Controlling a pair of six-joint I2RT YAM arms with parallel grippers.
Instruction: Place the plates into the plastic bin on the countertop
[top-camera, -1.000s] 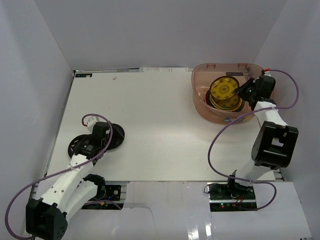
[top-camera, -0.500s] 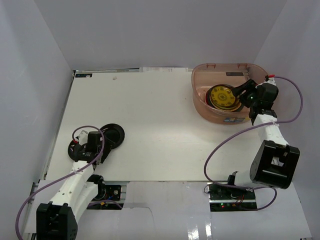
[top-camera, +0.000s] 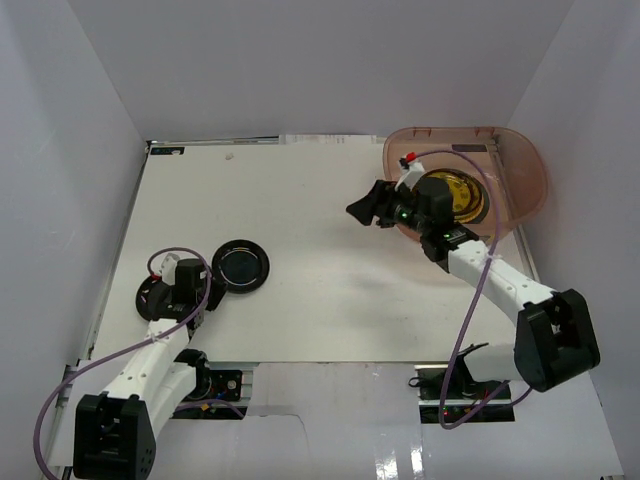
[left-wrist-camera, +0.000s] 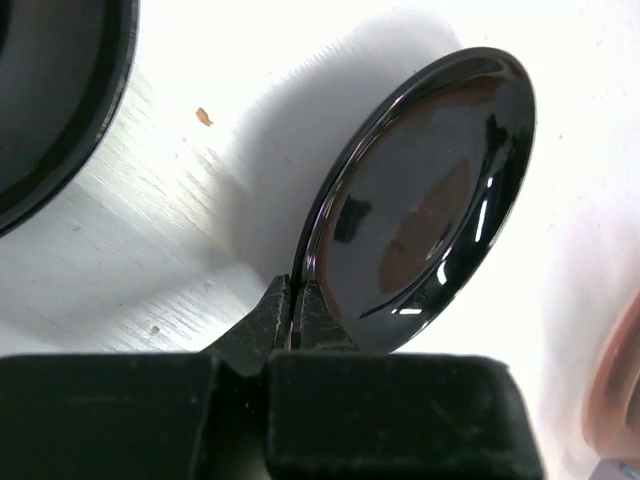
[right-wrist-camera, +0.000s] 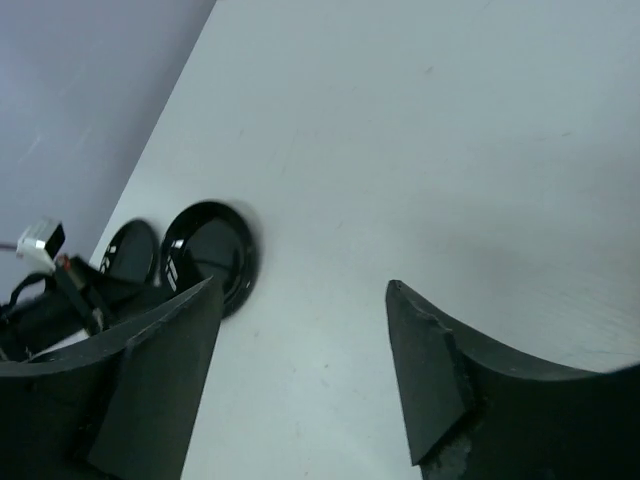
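My left gripper (left-wrist-camera: 294, 312) is shut on the near rim of a glossy black plate (left-wrist-camera: 430, 200), which is tilted up on edge over the countertop (top-camera: 320, 200). From above, that plate (top-camera: 241, 265) lies just right of the left gripper (top-camera: 208, 287). A second black plate (top-camera: 150, 297) lies flat to the left, partly under the arm. My right gripper (top-camera: 365, 210) hangs open and empty over the countertop, left of the plastic bin (top-camera: 520, 190). A gold-brown patterned plate (top-camera: 462, 195) sits in the bin.
White walls enclose the countertop on three sides. The right wrist view looks across bare white surface toward both black plates (right-wrist-camera: 210, 250) and the left gripper (right-wrist-camera: 60, 290). The right arm's cable loops over the bin's rim.
The left gripper has shut on the black plate's rim and tipped it up. The right gripper has opened and swung left out of the bin, leaving the gold plate. The bin's right rim has not moved.
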